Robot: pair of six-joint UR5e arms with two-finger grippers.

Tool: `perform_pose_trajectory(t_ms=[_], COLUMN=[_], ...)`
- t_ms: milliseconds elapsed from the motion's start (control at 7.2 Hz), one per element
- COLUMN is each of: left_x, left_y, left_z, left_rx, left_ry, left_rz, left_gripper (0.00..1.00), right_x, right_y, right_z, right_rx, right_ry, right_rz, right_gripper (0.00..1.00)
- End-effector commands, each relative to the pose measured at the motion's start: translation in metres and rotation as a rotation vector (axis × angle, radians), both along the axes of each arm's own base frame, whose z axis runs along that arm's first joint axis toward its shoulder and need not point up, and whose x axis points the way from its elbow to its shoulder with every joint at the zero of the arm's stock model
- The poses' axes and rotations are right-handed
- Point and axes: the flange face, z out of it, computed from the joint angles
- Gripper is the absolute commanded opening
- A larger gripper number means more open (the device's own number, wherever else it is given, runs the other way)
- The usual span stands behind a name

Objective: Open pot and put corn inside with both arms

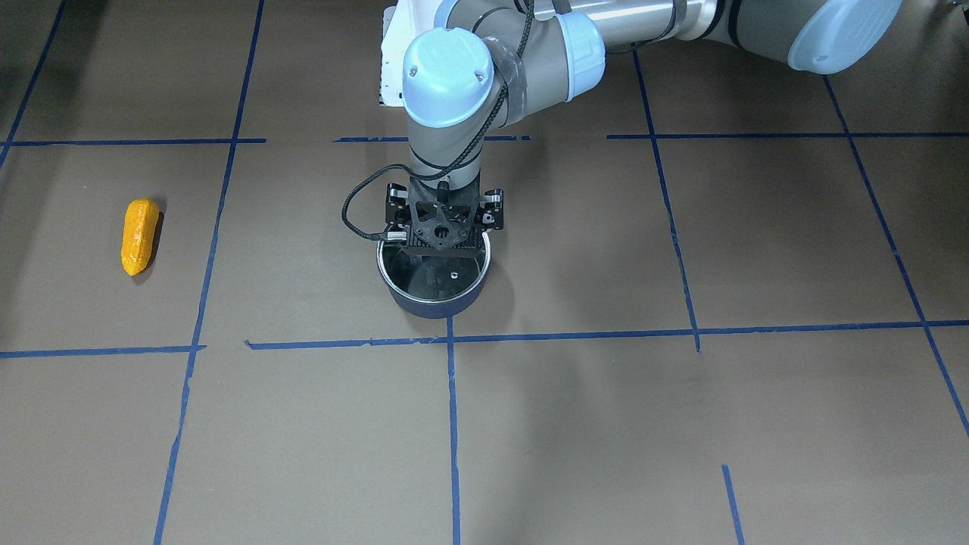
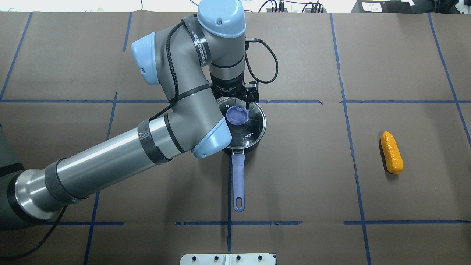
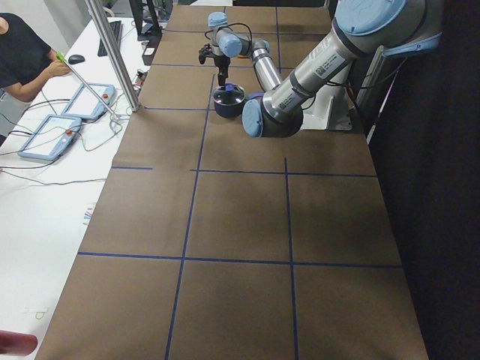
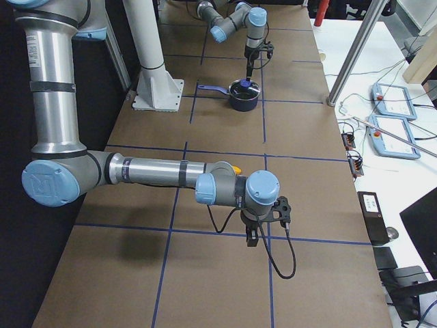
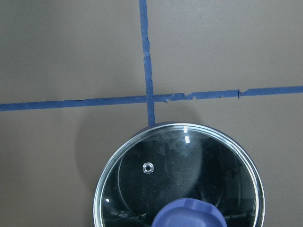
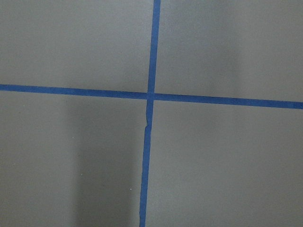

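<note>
Nearest the lens, my left arm (image 2: pixel 110 162) reaches out, elbow bent and wrist turned straight down, hanging my left gripper (image 2: pixel 242 106) over the pot (image 1: pixel 435 306) at the knob (image 2: pixel 237 116) of its seated lid (image 2: pixel 254 125). I cannot tell whether the fingers pinch it. Well apart from the pot, on my right, lies the corn (image 2: pixel 392 152). My right gripper (image 4: pixel 251 236) points down, far from the pot, and I cannot tell if it is parted or closed.

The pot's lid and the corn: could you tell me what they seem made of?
The lid looks like clear glass, metal-rimmed and shiny; the dark interior shows through. Its knob seems matte purple plastic. The corn looks like bumpy orange-yellow plastic or rubber, unclear which.
</note>
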Motion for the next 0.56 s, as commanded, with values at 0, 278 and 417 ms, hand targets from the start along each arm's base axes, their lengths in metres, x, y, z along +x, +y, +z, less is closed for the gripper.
perform_pose_trajectory(t_ms=[0,278,417], left_x=[0.011,0.022,0.025], left_y=[0.007,0.002,0.003], left_z=[0.003,0.008,0.010], left_rx=[0.001,0.003,-0.001], left_ry=[-0.001,0.015,0.012], left_rz=[-0.008,-0.021,-0.019], left_gripper=[1.00,1.00,1.00], right_x=[0.000,0.000,0.000], right_y=[-0.001,0.000,0.000], right_z=[0.000,0.001,0.001], right_rx=[0.000,-0.001,-0.003], right_ry=[0.000,0.000,0.000], right_rz=[0.000,0.000,0.001], right_gripper=[1.00,1.00,1.00])
